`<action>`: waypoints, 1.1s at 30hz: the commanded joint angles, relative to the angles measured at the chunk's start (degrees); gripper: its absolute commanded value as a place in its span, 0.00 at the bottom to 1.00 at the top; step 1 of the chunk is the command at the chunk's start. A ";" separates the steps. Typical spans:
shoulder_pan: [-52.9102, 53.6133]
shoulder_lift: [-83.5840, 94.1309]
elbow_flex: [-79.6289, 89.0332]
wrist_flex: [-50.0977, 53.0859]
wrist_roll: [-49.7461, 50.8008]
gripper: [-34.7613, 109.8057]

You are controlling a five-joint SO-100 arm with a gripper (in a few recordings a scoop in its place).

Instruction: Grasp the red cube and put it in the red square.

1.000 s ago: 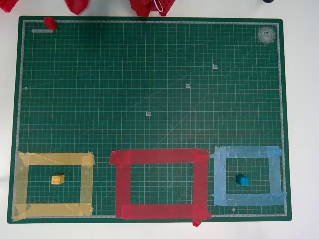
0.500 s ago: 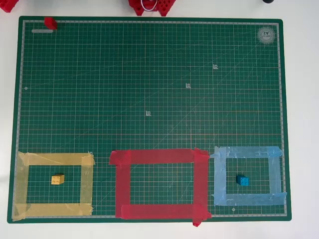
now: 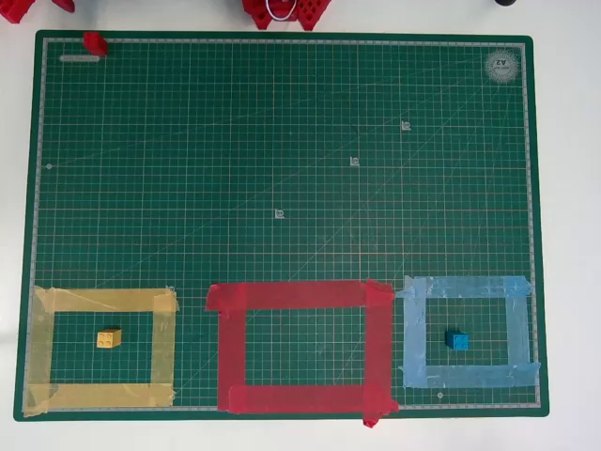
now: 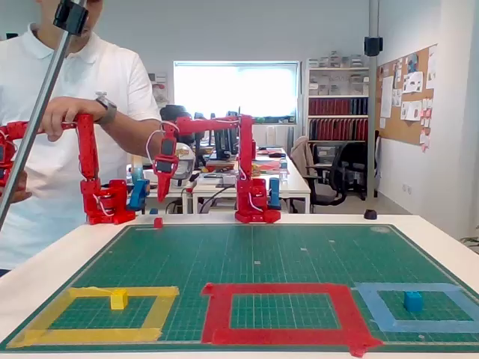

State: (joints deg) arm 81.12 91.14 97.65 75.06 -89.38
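Observation:
The red cube (image 3: 94,42) (image 4: 158,222) lies at the far left corner of the green mat, just beyond its border line. The red square (image 3: 291,295) (image 4: 281,289) is a red tape frame at the near middle edge, with only bare mat inside it. In the fixed view my gripper (image 4: 161,196) hangs pointing down, in the air above the cube and a little to its right. Its fingers read as one narrow shape, so their state is unclear, and nothing shows between them.
A yellow cube (image 3: 109,338) sits inside the yellow tape frame (image 3: 103,301) and a blue cube (image 3: 457,341) inside the light blue frame (image 3: 465,287). My arm's base (image 4: 254,206) stands at the mat's far edge. A person stands behind the table on the left, and a slanted metal pole (image 4: 34,120) crosses there.
In the overhead view, red arm parts still reach over the top edge. The cubes have not moved.

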 commanded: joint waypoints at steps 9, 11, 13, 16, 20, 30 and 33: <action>-5.36 -1.14 3.43 -3.52 -0.44 0.38; -5.80 -1.05 3.34 -3.52 -0.44 0.38; -6.06 -1.32 2.99 -3.52 -0.44 0.38; -6.06 -1.58 3.08 -4.57 -0.44 0.38; -5.89 -1.14 2.02 -4.83 -0.53 0.38; -10.20 16.44 5.71 6.15 -1.32 0.38; -10.55 23.99 11.51 4.57 -2.64 0.38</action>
State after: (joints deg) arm 70.84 103.54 104.68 79.72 -90.09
